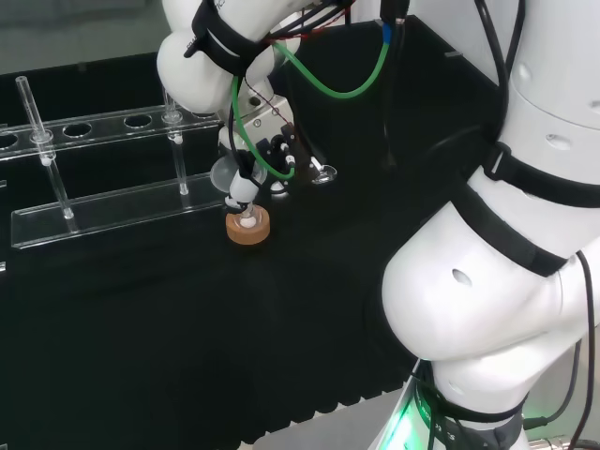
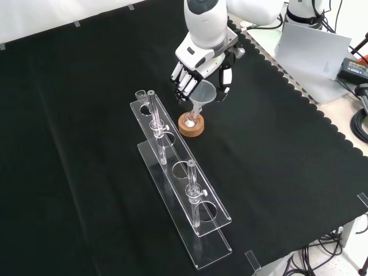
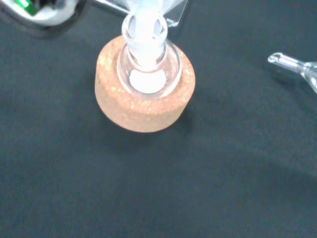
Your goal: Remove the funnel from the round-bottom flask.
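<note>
A small round-bottom flask (image 2: 190,119) stands in a cork ring (image 2: 191,127) near the middle of the cloth. A clear funnel (image 2: 204,92) sits with its stem in the flask's neck, tilted a little. The hand (image 2: 202,57) hangs over it from above. Its fingers (image 2: 183,85) are to the left of the funnel's cone and its thumb (image 2: 223,86) to the right, closed on it. From the head view the hand (image 1: 274,141) is just above the funnel (image 1: 225,174) and the cork ring (image 1: 247,226). The wrist view looks down on the flask (image 3: 146,59) in its cork ring (image 3: 143,99).
A long clear test-tube rack (image 2: 178,178) with a few glass tubes stands just left of the flask in the front view, and behind it in the head view (image 1: 112,202). A small clear glass piece (image 3: 297,67) lies on the cloth near the cork ring.
</note>
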Available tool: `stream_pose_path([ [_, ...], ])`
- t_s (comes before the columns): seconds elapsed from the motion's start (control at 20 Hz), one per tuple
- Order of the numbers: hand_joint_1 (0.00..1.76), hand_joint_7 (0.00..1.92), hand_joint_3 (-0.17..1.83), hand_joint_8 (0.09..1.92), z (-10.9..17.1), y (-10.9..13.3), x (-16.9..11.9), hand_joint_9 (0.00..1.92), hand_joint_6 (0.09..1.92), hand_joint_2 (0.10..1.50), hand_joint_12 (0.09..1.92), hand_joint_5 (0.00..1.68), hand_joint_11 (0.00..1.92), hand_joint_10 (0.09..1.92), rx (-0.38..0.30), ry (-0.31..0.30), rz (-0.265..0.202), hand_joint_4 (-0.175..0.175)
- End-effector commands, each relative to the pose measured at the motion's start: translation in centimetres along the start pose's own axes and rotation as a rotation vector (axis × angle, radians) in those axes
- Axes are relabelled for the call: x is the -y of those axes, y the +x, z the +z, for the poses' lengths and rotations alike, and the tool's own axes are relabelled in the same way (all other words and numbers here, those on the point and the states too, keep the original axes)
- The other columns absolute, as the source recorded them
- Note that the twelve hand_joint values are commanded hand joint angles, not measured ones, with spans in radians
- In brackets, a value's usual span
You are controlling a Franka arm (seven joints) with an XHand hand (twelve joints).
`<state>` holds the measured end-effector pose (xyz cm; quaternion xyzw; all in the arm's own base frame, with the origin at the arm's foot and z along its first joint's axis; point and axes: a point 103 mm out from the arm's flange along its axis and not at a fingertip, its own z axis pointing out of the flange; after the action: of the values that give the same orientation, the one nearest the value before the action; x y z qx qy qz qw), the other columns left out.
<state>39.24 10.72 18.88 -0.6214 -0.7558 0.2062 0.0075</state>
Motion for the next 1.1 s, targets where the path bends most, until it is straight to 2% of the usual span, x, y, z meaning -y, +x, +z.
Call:
stream_pose_path([
  [0.05, 0.92, 0.78, 0.61, 0.64, -1.3, -0.9, 0.4, 1.14, 0.65, 0.74, 1.17, 0.92, 0.74, 0.37, 0.071, -0.060, 0.044, 0.052],
  [0.15, 0.98, 0.80, 0.35, 0.65, -1.8, -1.1, 0.6, 1.17, 0.90, 0.91, 1.14, 0.95, 0.80, 0.35, 0.078, -0.061, 0.049, 0.133],
  [0.2, 0.99, 0.80, 0.23, 0.66, -2.0, -1.2, 0.6, 1.19, 0.97, 0.99, 1.13, 0.95, 0.81, 0.34, 0.079, -0.060, 0.051, 0.154],
  [0.3, 1.01, 0.80, 0.10, 0.67, -2.5, -1.4, 0.8, 1.20, 1.02, 1.06, 1.12, 0.96, 0.83, 0.33, 0.080, -0.048, 0.054, 0.171],
  [0.45, 1.01, 0.79, 0.05, 0.67, -3.2, -1.7, 1.0, 1.20, 1.04, 1.09, 1.12, 0.95, 0.83, 0.32, 0.069, -0.011, 0.054, 0.175],
  [0.55, 0.98, 0.77, 0.02, 0.67, -3.7, -1.9, 1.2, 1.20, 0.87, 1.06, 1.11, 0.91, 0.82, 0.30, 0.069, -0.010, 0.059, 0.091],
  [0.65, 0.96, 0.77, 0.00, 0.66, -4.3, -2.2, 1.4, 1.20, 0.76, 1.04, 1.10, 0.91, 0.81, 0.28, 0.063, -0.004, 0.065, 0.051],
  [0.85, 0.96, 0.77, 0.00, 0.66, -5.7, -2.5, 1.9, 1.20, 0.72, 1.04, 1.10, 0.91, 0.80, 0.27, 0.044, 0.034, 0.061, 0.039],
  [1.1, 0.96, 0.77, 0.00, 0.66, -7.5, -2.9, 2.5, 1.20, 0.72, 1.04, 1.10, 0.91, 0.79, 0.27, 0.022, 0.048, 0.064, 0.039],
])
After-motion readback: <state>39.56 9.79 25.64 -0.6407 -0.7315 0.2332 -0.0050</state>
